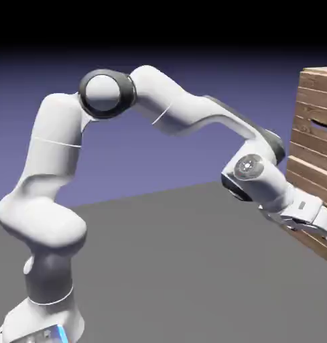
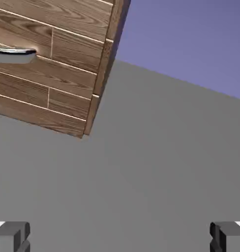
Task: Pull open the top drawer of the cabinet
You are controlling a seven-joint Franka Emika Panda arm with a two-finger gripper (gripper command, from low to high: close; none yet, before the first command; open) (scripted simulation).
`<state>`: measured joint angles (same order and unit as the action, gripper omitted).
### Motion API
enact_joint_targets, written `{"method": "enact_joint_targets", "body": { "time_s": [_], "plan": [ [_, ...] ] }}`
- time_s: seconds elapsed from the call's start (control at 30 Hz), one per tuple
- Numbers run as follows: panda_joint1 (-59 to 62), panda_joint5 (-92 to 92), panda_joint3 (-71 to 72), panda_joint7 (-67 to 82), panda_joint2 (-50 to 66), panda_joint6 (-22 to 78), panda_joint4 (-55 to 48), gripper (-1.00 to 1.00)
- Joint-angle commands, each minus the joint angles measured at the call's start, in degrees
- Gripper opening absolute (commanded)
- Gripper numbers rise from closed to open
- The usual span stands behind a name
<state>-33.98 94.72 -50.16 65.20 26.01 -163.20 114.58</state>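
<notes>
The top drawer (image 1: pixel 317 137) sits shut, high on the cabinet (image 1: pixel 310 175) at the exterior view's right. My gripper (image 2: pixel 120 237) is lower, fingers spread wide with nothing between them. I judge I'm at the approach; next I should rise and line up with that dark slot.

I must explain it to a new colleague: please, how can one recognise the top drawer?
In the exterior view, find the wooden cabinet at the right edge. The top drawer is its uppermost plank front, with a dark curved slot; the similar front below sits lower.
</notes>
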Motion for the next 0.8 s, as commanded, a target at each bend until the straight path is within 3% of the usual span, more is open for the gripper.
{"method": "enact_joint_targets", "body": {
  "time_s": [0.0, 0.77],
  "plan": [
    [-0.77, 2.20, -1.16, 2.50, 1.36, 0.25, -1.08, 0.00],
    [-18.50, 52.62, -27.86, 59.81, 32.59, 6.00, -25.79, 0.00]
  ]
}}
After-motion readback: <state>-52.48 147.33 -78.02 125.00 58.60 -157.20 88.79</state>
